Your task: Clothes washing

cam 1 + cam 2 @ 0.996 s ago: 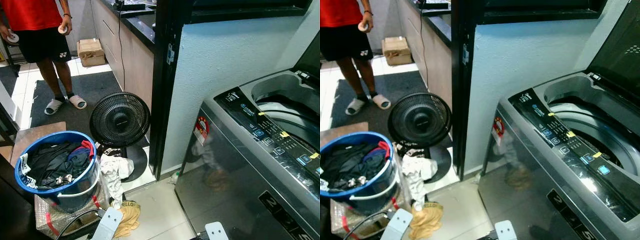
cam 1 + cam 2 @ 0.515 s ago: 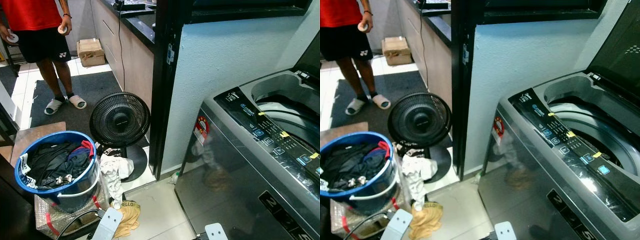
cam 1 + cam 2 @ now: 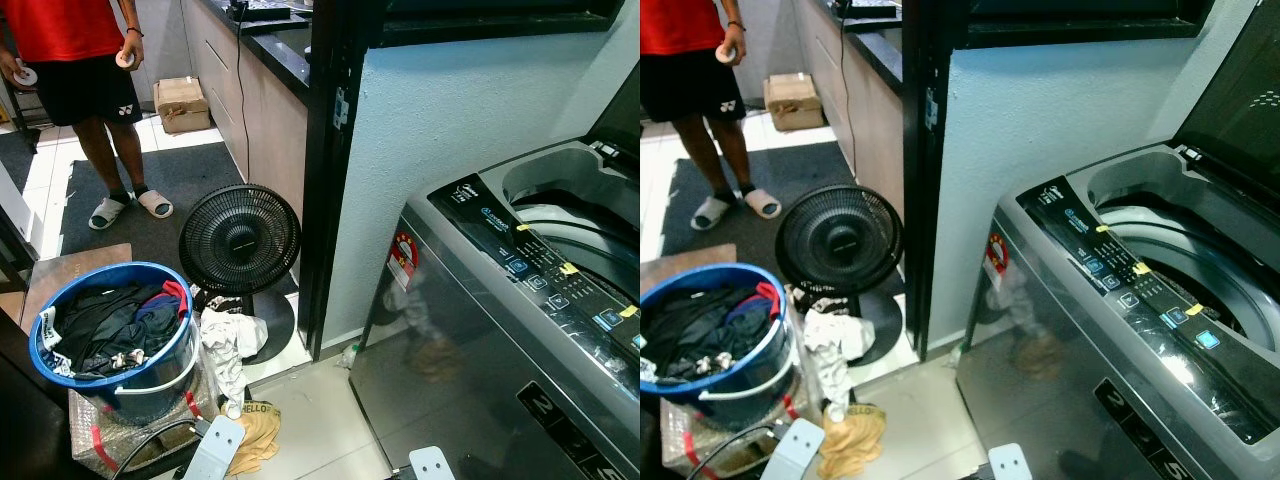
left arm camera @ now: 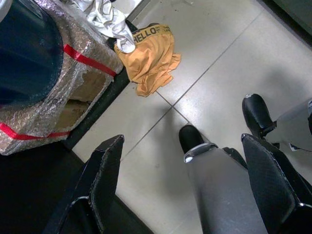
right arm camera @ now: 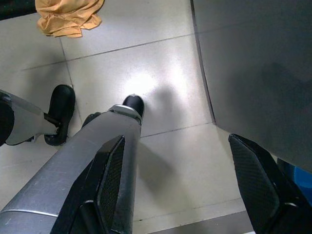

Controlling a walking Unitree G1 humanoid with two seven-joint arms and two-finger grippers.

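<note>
nothing moved: round blue plastic basket (image 3: 150,375) holds crumpled clothes (image 3: 110,325).

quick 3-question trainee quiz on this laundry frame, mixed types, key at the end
1. True or false: the washing machine has its lid shut.
2. Where does the yellow garment lie? A) in the blue basket B) on the floor tiles C) in the machine's drum
3. Fill in: the white cloth lies between the basket and the black ____.

Key: 1 false, the lid stands open. 2 B. 3 fan. Both grippers, left and right, hang open over the floor.
</note>
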